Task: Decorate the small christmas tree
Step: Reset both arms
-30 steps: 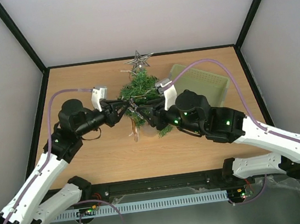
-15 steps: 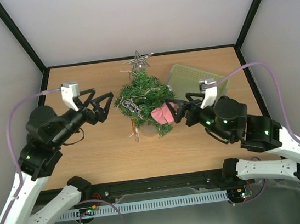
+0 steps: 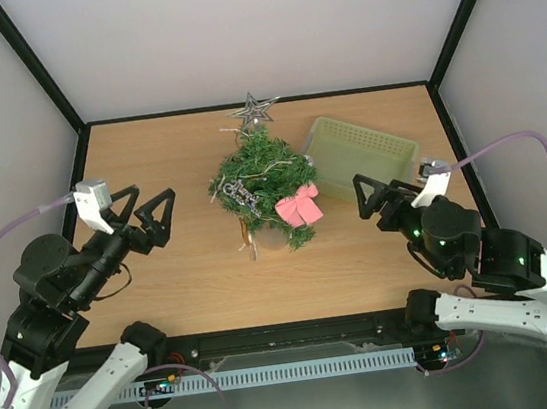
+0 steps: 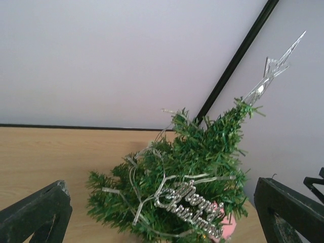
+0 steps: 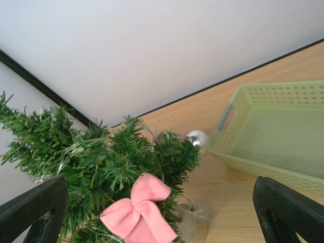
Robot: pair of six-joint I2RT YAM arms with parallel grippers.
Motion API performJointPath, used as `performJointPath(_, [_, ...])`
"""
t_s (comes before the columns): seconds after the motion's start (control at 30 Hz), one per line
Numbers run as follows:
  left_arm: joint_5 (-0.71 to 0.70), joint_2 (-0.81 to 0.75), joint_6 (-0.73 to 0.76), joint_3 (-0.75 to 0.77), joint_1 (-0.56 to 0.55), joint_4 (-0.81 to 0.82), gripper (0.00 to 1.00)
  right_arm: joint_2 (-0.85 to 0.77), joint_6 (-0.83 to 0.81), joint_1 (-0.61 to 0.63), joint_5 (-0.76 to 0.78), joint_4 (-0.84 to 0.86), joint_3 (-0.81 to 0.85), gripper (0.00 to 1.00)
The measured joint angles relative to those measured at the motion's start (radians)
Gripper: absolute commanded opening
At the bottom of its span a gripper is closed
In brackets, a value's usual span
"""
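The small christmas tree stands upright mid-table with a silver star on top. It wears a silver "Merry Christmas" sign, a light string, a pink bow and a silver ball. My left gripper hangs open well left of the tree, nothing between its fingers. My right gripper hangs open to the tree's right, apart from the bow, and empty. In the left wrist view the tree fills the middle; in the right wrist view the tree sits left with its bow.
A pale green basket sits at the back right, next to the tree, and looks empty in the right wrist view. The wooden table is walled by pale panels with black frame posts.
Both grippers have let go at the tree, opened wide and drawn back, left to the left and right to the right. The pink bow now shows on the tree.
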Motion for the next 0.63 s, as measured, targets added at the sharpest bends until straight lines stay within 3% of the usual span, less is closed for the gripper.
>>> performJointPath(0.33, [0.000, -0.071, -0.010, -0.057, 0.000, -0.044, 1.00, -0.133, 0.086, 0.000, 0.064, -0.060, -0.034, 0.98])
performJointPath(0.63, [0.009, -0.074, -0.014, -0.071, 0.000, -0.041, 1.00, -0.146, 0.100, 0.000, 0.074, -0.076, -0.034, 0.98])
